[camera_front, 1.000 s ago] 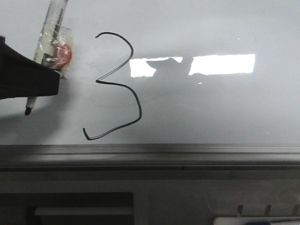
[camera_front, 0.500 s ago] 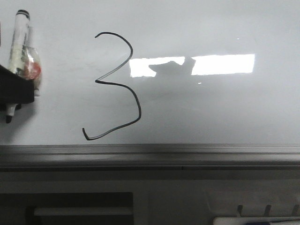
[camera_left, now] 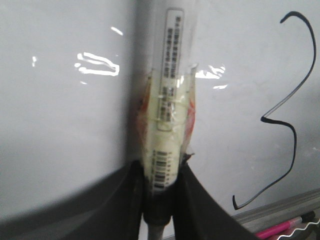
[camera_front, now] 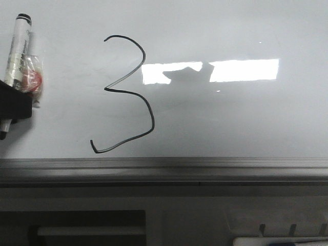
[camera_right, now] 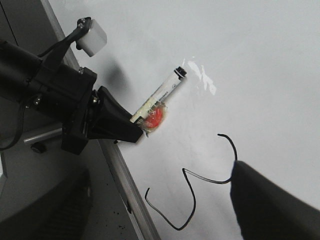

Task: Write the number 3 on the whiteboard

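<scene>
The number 3 [camera_front: 152,119] is a thin black line on the whiteboard [camera_front: 230,118], left of centre in the front view. My left gripper [camera_front: 13,105] is at the far left edge, shut on a white marker pen [camera_front: 19,46] wrapped in tape with a red patch. The pen's dark tip [camera_front: 4,134] points down, well left of the 3. In the left wrist view the black fingers [camera_left: 135,200] clamp the pen [camera_left: 167,100], with the 3 [camera_left: 294,145] off to one side. In the right wrist view both dark fingers [camera_right: 270,205] of my right gripper show, one beside the 3 [camera_right: 193,200].
A grey metal rail [camera_front: 164,166] runs along the board's near edge. Below it is a grey ledge with a tray [camera_front: 277,240] at the right. A pink pen [camera_left: 280,230] lies by the rail. A bright light reflection [camera_front: 241,70] lies right of the 3.
My left gripper has moved left with the marker pen, away from the 3, and is now mostly past the frame's left edge. The 3 is unchanged.
</scene>
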### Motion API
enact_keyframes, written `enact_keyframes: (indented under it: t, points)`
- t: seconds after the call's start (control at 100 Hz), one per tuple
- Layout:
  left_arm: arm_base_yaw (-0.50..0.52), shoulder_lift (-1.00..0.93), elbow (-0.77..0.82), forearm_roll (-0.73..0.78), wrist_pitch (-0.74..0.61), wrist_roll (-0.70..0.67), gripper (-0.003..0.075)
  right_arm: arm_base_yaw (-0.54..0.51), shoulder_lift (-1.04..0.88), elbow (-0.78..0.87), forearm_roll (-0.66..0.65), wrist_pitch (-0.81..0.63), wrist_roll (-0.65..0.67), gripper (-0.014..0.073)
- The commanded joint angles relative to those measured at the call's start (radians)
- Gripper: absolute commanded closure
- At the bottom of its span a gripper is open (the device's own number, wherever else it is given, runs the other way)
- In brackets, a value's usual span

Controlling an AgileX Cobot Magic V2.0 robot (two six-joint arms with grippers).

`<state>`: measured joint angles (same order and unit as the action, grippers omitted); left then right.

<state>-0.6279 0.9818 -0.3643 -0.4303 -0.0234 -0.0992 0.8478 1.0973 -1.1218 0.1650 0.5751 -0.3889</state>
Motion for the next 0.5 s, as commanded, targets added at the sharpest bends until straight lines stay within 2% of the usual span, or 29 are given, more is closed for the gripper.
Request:
enact_keyframes:
  t: [0.0,0.12,0.17,0.24,0.41,0.49]
  points:
    - [0.006,-0.006,-0.026,-0.001,-0.041,-0.006,0.0741,-0.008,-0.020,-0.031,0.006,-0.065,-0.001,0.0085]
    - [0.006,-0.006,-0.026,-0.008,-0.041,-0.006,0.0736,-0.008,-0.020,-0.031,0.006,-0.065,-0.001,0.0085]
    - [0.006,-0.006,-0.026,-0.011,-0.043,-0.006,0.0711,-0.008,-0.020,-0.031,0.006,-0.065,-0.001,0.0085]
    - [0.006,-0.006,-0.026,-0.011,-0.043,-0.006,0.0633,-0.008,-0.020,-0.031,0.006,-0.065,-0.001,0.0085]
    - [0.006,-0.006,-0.026,-0.011,-0.041,-0.006,0.0362,-0.008,-0.020,-0.031,0.006,-0.065,-0.001,0.0085]
    - [0.006,-0.006,-0.026,-0.011,-0.039,-0.006,0.0321,-0.008,-0.020,-0.031,0.006,-0.065,-0.001,0.0085]
